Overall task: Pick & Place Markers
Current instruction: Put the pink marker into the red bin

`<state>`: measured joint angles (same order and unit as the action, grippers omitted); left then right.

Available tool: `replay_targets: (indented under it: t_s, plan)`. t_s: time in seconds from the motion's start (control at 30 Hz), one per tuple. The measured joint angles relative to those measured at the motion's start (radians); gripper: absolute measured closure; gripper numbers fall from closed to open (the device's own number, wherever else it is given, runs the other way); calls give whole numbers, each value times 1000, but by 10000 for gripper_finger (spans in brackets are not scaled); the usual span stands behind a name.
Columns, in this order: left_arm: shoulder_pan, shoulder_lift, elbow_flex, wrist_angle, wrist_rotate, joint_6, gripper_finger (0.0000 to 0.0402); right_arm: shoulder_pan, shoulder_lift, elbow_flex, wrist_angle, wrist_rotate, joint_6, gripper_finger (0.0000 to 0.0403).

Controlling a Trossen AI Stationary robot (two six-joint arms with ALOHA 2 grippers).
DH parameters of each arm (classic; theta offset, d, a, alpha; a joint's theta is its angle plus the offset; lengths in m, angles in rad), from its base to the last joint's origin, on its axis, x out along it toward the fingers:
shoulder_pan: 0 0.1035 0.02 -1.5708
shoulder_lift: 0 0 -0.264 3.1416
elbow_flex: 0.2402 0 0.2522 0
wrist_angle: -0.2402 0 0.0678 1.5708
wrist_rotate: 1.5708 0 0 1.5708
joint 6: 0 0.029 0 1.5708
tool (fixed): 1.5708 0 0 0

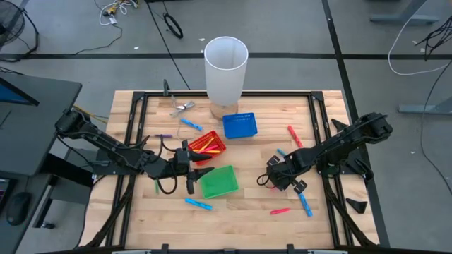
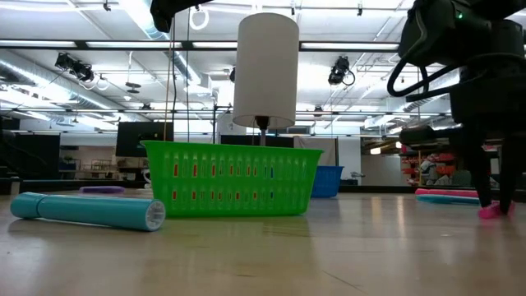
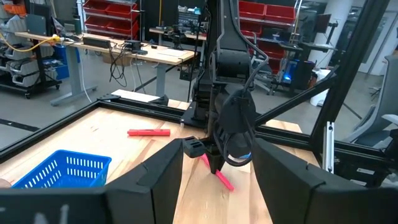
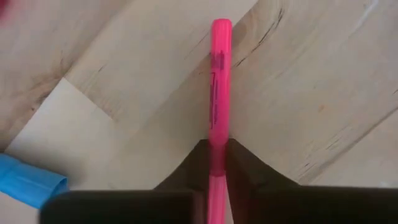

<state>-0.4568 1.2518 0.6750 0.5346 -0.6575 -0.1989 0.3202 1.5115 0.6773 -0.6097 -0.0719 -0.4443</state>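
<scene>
My right gripper (image 1: 277, 176) points down near the table's right side, shut on a pink marker (image 4: 220, 81) that lies on the wood. My left gripper (image 1: 193, 167) hovers level and open, with nothing between its fingers, between the red basket (image 1: 209, 145) and the green basket (image 1: 218, 181). The red basket holds several markers. Loose markers lie on the table: a red one (image 1: 294, 135), blue ones (image 1: 189, 124) (image 1: 198, 204) (image 1: 305, 204), and another pink one (image 1: 280, 210). My right gripper pinches the pink marker's barrel (image 4: 219, 134) between its two fingertips (image 4: 244, 168). The fingers come from above, pointing down, and lie across the marker. The marker lies flat on the table, its longer part (image 3: 225, 181) sticking out past the fingers.
A tall white cylinder (image 1: 226, 69) stands at the far edge, with a blue basket (image 1: 239, 125) in front of it and a metal clip (image 1: 182, 107) to its left. A black frame (image 1: 319, 116) borders the wooden top. Bare wood lies along the near edge.
</scene>
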Motion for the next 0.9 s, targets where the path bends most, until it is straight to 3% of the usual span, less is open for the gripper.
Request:
replay_targets:
  t_s: [0.23, 0.6, 0.9]
  plan:
    - [0, 0, 0, 0, -2, 0, 204, 0, 8, 52, -55, -6, 43, 390]
    - [0, 0, 0, 1, -11, 0, 204, 0, -6, 272, -188, 3, 163, 390]
    - [0, 0, 0, 4, -11, 1, 204, 0, -76, 415, -179, 6, 285, 391]
